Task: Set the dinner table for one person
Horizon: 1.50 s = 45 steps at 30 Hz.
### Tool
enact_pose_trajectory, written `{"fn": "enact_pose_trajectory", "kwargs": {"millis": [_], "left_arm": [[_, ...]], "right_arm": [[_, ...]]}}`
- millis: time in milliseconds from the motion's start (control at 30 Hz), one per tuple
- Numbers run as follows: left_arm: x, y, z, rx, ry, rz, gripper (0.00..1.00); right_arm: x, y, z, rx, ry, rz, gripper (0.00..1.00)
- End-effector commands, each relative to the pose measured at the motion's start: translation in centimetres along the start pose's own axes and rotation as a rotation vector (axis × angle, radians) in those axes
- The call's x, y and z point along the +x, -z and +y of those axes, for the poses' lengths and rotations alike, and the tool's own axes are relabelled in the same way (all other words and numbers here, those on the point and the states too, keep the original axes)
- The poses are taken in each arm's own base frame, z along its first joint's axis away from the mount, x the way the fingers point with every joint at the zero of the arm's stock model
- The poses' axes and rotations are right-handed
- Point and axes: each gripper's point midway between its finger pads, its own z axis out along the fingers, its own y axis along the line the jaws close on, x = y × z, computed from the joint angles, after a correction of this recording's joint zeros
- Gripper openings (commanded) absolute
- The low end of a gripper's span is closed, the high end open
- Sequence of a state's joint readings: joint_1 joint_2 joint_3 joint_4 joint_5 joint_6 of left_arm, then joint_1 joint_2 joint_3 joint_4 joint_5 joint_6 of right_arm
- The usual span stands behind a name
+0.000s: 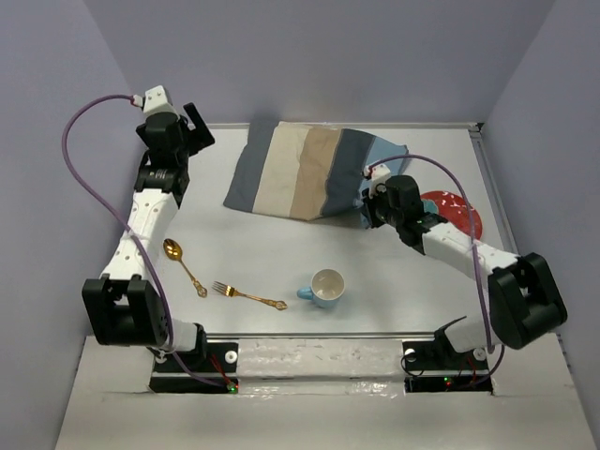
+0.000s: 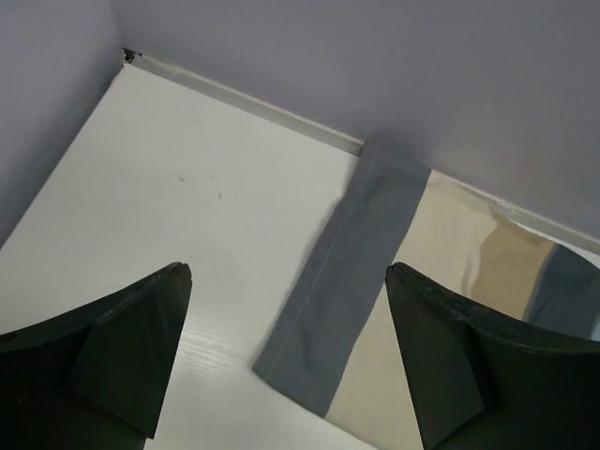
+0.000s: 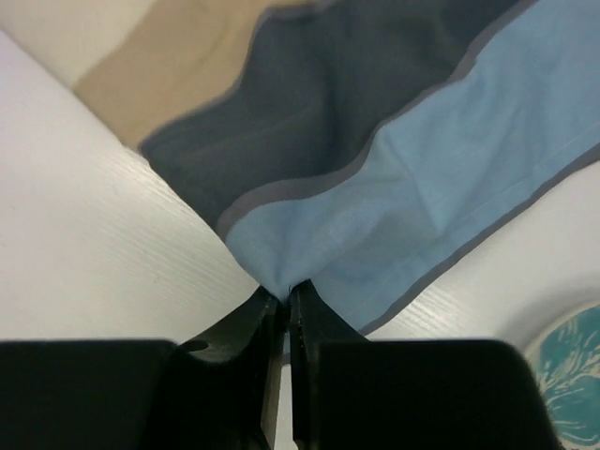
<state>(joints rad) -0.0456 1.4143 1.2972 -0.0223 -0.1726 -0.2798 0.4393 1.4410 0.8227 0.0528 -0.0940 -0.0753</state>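
Right wrist shows the right gripper (image 3: 284,298) pinching the blue end of the striped mat (image 3: 394,187), whose long axis runs left across the dinner table (image 1: 272,253) toward the wide-open left gripper (image 2: 289,272).

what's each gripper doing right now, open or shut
left gripper: open, holding nothing
right gripper: shut on the blue edge of the cloth mat

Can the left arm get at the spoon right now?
Probably yes: the left claw is open and empty, and the spoon lies bare on the table, nothing over it.
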Motion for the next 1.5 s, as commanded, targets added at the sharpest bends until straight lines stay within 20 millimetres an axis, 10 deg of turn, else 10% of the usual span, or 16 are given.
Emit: {"fn": "enact_pose_trajectory", "kwargs": {"millis": [0,300,833,1100,1400,1467], "left_arm": [[4.9,-1.3,-1.2,0.045,0.090,0.091,0.90],[18.9,-2.2,-0.4,-0.033,0.017,0.403,0.79],[26.4,-4.7,4.6,-0.262,-0.030,0.508,0.54],[27.2,-5.3,6.0,-0.293,0.009,0.487,0.00],[25.0,-2.5,6.1,-0.263,0.028,0.444,0.00],[23.6,-1.0,6.3,-0.262,0.053,0.405,0.00]], "right_arm": [[-3.5,2.8,0.3,0.013,-0.062,-0.093,0.19],[-0.6,5.6,1.5,0.010,-0.253,0.008,0.51],[0.2,6.5,1.9,0.019,-0.382,-0.033,0.55],[-0.3,7.5,2.1,0.005,-0.390,-0.067,0.55],[1.9,6.2,0.3,0.123,-0.426,-0.012,0.58],[2.7,5.6,-0.4,0.177,-0.449,0.016,0.72]]}}
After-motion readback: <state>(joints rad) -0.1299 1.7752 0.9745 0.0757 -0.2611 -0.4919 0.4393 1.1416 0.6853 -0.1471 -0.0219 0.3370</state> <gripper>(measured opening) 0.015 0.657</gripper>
